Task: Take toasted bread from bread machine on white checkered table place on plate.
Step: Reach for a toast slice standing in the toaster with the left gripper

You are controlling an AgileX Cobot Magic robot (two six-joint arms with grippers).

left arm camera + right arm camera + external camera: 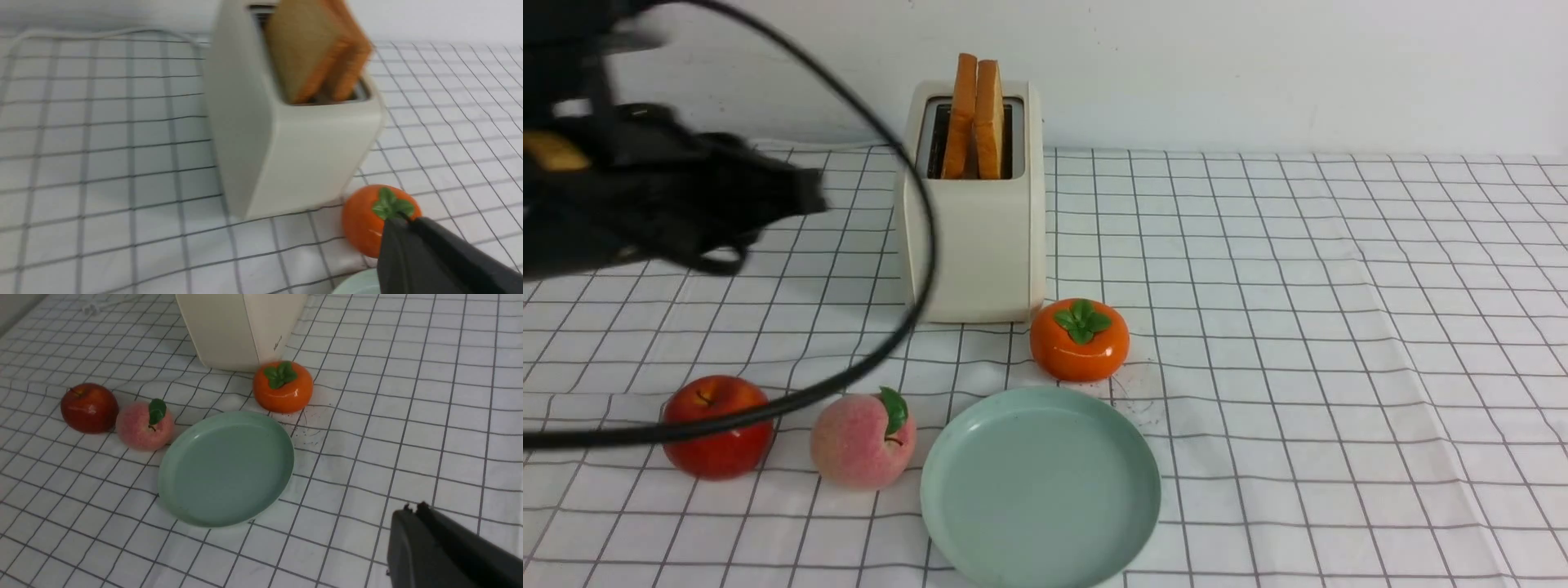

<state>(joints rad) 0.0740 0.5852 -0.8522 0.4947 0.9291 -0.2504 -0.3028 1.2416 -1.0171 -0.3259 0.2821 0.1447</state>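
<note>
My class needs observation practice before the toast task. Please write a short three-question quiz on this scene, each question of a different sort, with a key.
1. True or false: both slices of toasted bread stand in the bread machine.
2. Which fruit lies nearest the bread machine? A apple; B peach; C persimmon.
3. Fill in: the plate holds ____.

Key: 1 true; 2 C; 3 nothing.
</note>
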